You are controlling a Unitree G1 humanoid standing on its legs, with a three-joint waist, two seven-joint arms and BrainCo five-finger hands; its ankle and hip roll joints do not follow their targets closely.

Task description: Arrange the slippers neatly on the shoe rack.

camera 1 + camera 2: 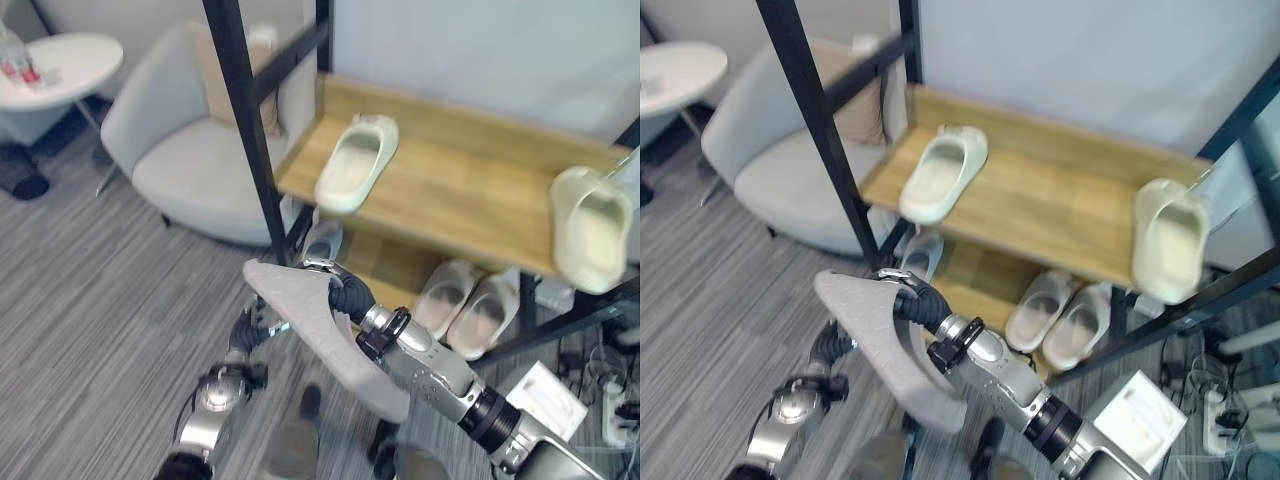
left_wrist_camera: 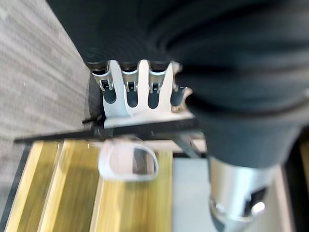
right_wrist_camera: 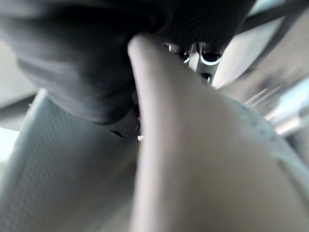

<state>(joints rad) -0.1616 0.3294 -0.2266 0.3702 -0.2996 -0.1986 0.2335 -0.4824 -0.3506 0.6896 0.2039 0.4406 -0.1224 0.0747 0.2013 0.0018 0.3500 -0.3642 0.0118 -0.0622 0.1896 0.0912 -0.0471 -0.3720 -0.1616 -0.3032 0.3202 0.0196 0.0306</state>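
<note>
My right hand [image 1: 347,296] is shut on a grey slipper [image 1: 322,336], held on its side in front of the rack's black post [image 1: 250,130]; the slipper's textured sole [image 3: 58,164] shows close up in the right wrist view. Two cream slippers [image 1: 357,160] [image 1: 590,228] lie far apart on the wooden upper shelf [image 1: 470,190], the right one at its front edge. On the lower shelf sit a pale pair [image 1: 465,305] and a single slipper [image 1: 322,240], the single one [image 2: 128,162] also seen past my left hand's fingers [image 2: 130,89]. My left hand [image 1: 250,335] hangs low beside the held slipper, fingers relaxed.
A grey armchair [image 1: 190,150] stands left of the rack, with a round white table [image 1: 60,60] beyond it. A white box [image 1: 545,395] and a power strip [image 1: 615,400] lie on the floor at the right. Striped grey carpet covers the floor.
</note>
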